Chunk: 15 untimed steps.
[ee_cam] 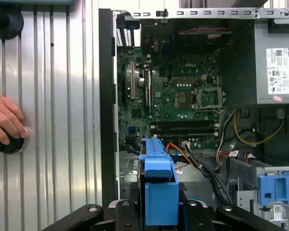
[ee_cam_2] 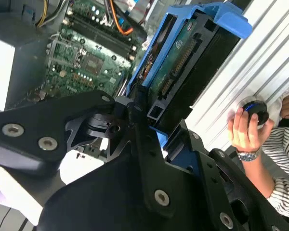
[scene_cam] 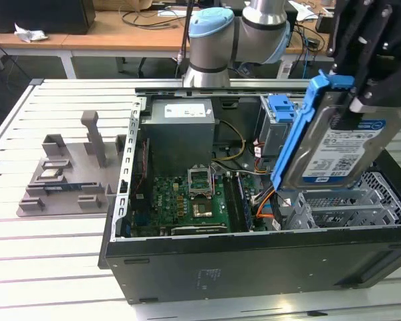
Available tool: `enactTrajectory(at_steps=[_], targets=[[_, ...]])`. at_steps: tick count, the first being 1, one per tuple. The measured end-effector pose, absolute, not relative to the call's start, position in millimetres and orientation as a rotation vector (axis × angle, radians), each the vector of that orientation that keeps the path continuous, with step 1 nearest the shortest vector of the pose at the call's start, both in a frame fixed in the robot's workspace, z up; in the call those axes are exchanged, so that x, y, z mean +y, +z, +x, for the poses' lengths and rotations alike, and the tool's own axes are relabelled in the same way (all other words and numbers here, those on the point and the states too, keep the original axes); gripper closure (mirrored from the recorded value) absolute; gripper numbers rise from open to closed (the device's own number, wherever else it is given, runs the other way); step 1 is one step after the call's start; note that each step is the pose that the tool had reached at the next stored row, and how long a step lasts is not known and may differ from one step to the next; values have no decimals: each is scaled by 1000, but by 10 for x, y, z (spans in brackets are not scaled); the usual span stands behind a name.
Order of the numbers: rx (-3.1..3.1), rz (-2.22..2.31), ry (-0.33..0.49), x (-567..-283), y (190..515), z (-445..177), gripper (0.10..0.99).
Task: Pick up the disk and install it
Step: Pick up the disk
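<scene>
1. The disk (scene_cam: 334,148) hangs in the air, steeply tilted. Its labelled silver face is turned toward the exterior view, and its blue frame (scene_cam: 301,127) runs along the raised edge.
2. In the second wrist view the disk's green circuit-board side (ee_cam_2: 180,65) shows.
3. The hand (scene_cam: 361,100) is clenched on the disk's upper end and carries it clear of the counter.
4. Below the disk lies the metal drive cage (scene_cam: 361,204), at the exterior view's right end of the open computer case (scene_cam: 254,264).
5. Inside the case are the motherboard (scene_cam: 194,200), a grey box (scene_cam: 180,130) with a white label, and a bare blue bracket (scene_cam: 281,110) just beside the disk.
6. The case lies on the slatted metal counter (scene_cam: 47,267). A grey fixture (scene_cam: 67,174) stands at the exterior view's left, right next to the case.
7. In the first wrist view, a person's fingers (ee_cam: 7,118) rest on a round black knob (ee_cam: 7,144) on the counter.
</scene>
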State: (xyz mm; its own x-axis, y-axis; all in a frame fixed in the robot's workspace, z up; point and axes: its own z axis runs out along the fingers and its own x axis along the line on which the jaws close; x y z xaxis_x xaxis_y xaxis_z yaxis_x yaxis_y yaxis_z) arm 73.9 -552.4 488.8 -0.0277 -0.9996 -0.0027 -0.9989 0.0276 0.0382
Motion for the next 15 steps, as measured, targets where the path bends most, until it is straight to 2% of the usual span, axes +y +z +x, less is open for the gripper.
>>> enactTrajectory(at_steps=[15], targets=[[-2254,2149,-50,-5523,4787,1263,722]])
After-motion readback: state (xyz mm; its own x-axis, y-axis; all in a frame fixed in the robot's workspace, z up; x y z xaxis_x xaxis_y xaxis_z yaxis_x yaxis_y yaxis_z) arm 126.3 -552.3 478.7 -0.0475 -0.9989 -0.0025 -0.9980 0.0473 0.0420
